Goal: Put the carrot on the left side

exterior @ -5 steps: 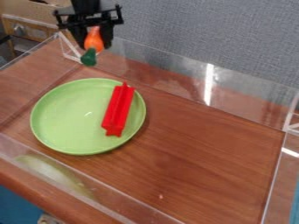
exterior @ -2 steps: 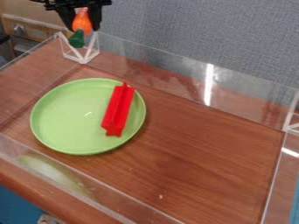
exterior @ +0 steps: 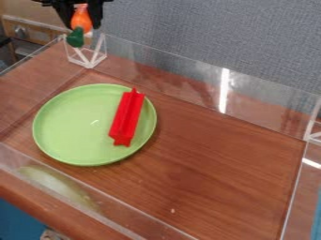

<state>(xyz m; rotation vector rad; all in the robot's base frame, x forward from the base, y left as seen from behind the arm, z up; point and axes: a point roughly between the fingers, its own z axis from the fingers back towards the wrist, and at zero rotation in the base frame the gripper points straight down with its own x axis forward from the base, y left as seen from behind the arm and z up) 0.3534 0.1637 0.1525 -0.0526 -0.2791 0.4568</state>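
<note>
An orange carrot (exterior: 79, 21) with a dark green stem end hangs at the top left of the camera view, stem pointing down. My gripper (exterior: 81, 11) is shut on the carrot's upper part; only the black finger ends show, the rest is cut off by the top edge. The carrot is held in the air above the far left corner of the wooden table (exterior: 213, 159), well clear of the green plate (exterior: 78, 131).
A ridged red block (exterior: 127, 116) lies on the right part of the green plate. Clear acrylic walls (exterior: 238, 89) ring the table, with a clear corner bracket (exterior: 85, 49) just below the carrot.
The gripper has carried the carrot up and to the left, from near the plate's far edge towards the top left corner. Plate and red block have not moved.
</note>
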